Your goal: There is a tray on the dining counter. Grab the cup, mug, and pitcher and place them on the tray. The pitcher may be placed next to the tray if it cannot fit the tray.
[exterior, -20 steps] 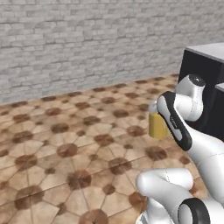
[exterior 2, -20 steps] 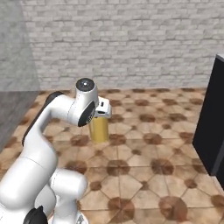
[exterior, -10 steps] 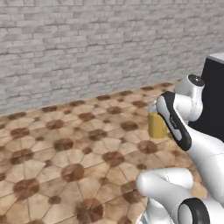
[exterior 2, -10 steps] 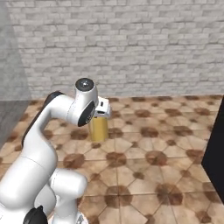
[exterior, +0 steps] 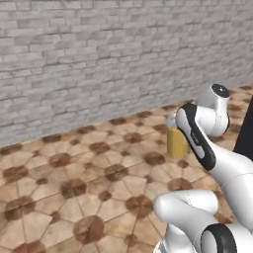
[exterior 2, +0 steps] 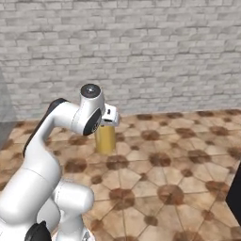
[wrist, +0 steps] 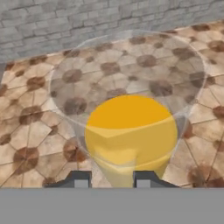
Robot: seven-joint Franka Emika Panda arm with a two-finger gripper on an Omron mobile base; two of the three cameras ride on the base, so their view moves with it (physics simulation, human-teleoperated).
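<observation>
My gripper (wrist: 113, 180) is shut on the pitcher (wrist: 131, 131), a clear glass vessel with orange juice in its lower part, seen from above in the hand view with floor tiles showing through the glass. In the left base view the pitcher (exterior: 176, 142) hangs above the floor just behind my forearm. In the right base view the pitcher (exterior 2: 105, 139) hangs upright under the gripper (exterior 2: 108, 126). The tray, the cup and the mug are out of view.
A grey brick wall (exterior: 99, 59) runs across the back, above a brown patterned tile floor (exterior: 74, 188). A dark upright block (exterior: 245, 133) shows at the right edge, and again low down as a dark block (exterior 2: 235, 193). A grey panel (exterior 2: 3, 108) stands at the left edge.
The whole picture has swung, so the camera moved: the dark block slid toward the right edge and the brick wall takes up more of the view. The pitcher stays held the same way.
</observation>
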